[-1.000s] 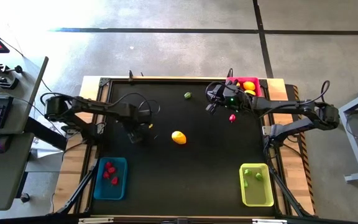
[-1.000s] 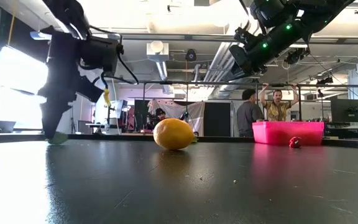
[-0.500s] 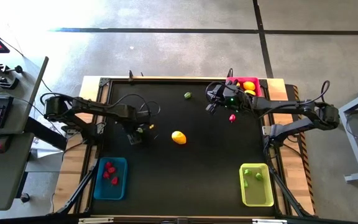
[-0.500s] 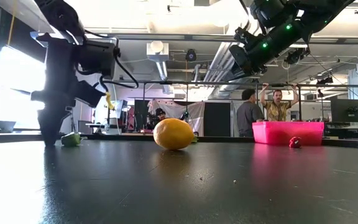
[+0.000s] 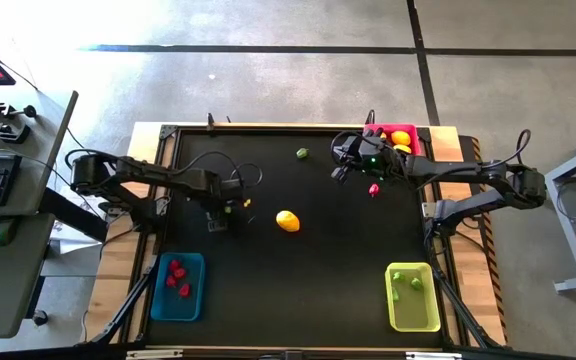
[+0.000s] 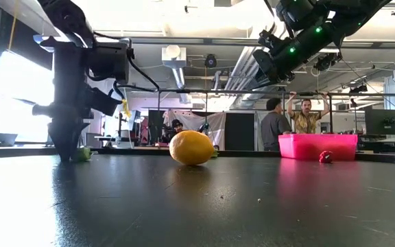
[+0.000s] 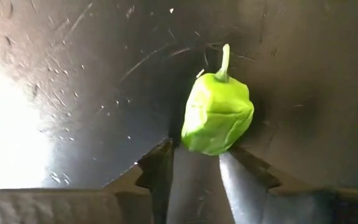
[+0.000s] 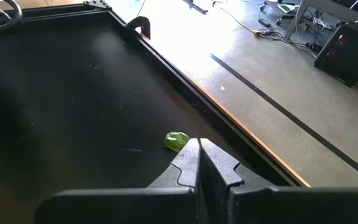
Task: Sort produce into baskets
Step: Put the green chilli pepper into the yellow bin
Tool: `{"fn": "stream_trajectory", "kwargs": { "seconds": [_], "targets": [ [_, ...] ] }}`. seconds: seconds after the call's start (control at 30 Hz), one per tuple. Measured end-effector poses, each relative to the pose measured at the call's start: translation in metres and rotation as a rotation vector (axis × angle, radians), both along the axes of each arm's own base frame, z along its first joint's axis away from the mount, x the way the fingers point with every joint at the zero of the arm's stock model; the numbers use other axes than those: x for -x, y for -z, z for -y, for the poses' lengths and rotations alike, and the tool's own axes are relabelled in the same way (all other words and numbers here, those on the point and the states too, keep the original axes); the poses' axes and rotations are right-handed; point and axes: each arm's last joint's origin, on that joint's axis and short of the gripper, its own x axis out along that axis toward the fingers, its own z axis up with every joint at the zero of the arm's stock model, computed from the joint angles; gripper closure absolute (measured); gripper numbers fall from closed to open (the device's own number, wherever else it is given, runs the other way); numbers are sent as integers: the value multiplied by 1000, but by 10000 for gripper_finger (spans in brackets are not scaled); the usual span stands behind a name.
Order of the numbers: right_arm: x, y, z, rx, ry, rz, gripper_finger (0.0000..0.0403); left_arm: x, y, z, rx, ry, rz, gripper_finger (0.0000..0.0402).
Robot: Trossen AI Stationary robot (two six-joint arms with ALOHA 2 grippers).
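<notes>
Green and glossy, the small toy pepper [image 7: 217,116] sits on the black table [image 5: 308,260] at the tips of the left gripper [image 7: 194,155], its lower end set into the gap between the two dark fingers [image 7: 157,168]. They stand a narrow way apart, one close on each side of it, though whether they press it I cannot tell. The pepper's long axis runs straight away from the gripper, stem [image 7: 224,62] pointing outward (slightly bent at the tip). From above, this gripper [image 5: 220,217] is at the table's left side, left of the yellow lemon [image 5: 287,221]; from table height the pepper [image 6: 82,154] rests on the surface beside the fingers. The right gripper [image 8: 199,165], fingers closed together on nothing, hangs near the pink basket [image 5: 413,137], with a red piece [image 5: 374,188] just beside it and another green piece [image 5: 302,153] farther left.
</notes>
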Motion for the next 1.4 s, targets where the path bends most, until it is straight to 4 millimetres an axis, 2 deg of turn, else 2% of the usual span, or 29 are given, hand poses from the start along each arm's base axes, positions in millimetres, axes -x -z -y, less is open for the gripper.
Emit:
{"fn": "stream_trajectory", "kwargs": {
  "seconds": [0.23, 0.43, 0.57, 0.8, 0.9, 1.03, 1.17, 1.3, 1.4],
  "targets": [
    [0, 0, 0, -1, 0, -4, 403, -2, 0, 5, -64, 121, -17, 227],
    [0, 0, 0, -1, 0, -4, 403, -4, 0, 7, -67, 190, -12, 220],
    [0, 0, 0, -1, 0, -5, 403, -5, 0, 7, -57, 193, 4, 249],
    [0, 1, 0, -5, -5, -8, 403, -8, 0, 8, -25, 232, 39, 344],
    [2, 6, -3, -59, -72, -51, 403, -13, -1, 7, -35, 265, 76, 376],
    [-1, 11, -13, -170, -213, -55, 402, -30, -4, 5, -76, 306, 250, 386],
    [-13, 17, -36, -212, -337, -60, 393, -48, -12, 5, -64, 335, 463, 381],
    [-31, 27, -64, -187, -439, -45, 358, -66, -26, 6, -97, 375, 694, 382],
    [-46, 29, -80, -134, -517, 28, 318, -76, -37, 10, -126, 431, 851, 382]
  ]
}}
